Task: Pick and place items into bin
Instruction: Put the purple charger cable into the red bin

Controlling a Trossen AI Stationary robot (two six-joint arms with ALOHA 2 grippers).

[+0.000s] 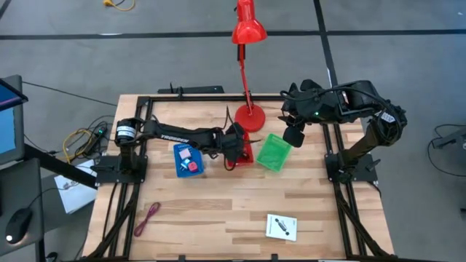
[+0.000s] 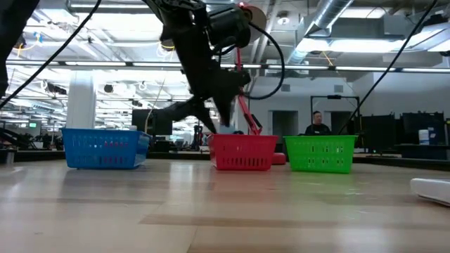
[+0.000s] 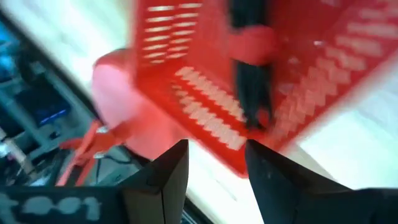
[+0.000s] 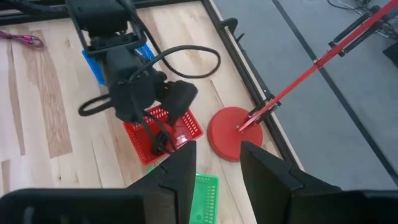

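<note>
On the pale wood-plank table (image 1: pixel 218 218), three perforated plastic bins are sitting mid-table: blue (image 1: pixel 188 160), red (image 1: pixel 244 153), green (image 1: pixel 274 152). Left claw (image 1: pixel 234 149) is hovering open over the red bin holding nothing; right claw (image 1: pixel 293 136) is waiting open by the green one. Maroon cord (image 1: pixel 148 217) near-left, white card (image 1: pixel 281 226) near-right.

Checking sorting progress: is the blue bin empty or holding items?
Holding items: the high view shows a pink piece and small white bits inside the blue bin.

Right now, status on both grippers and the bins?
Left gripper open over red bin, black-and-red stick tool inside. Right gripper open above green bin. Maroon cord, white card on table.
</note>
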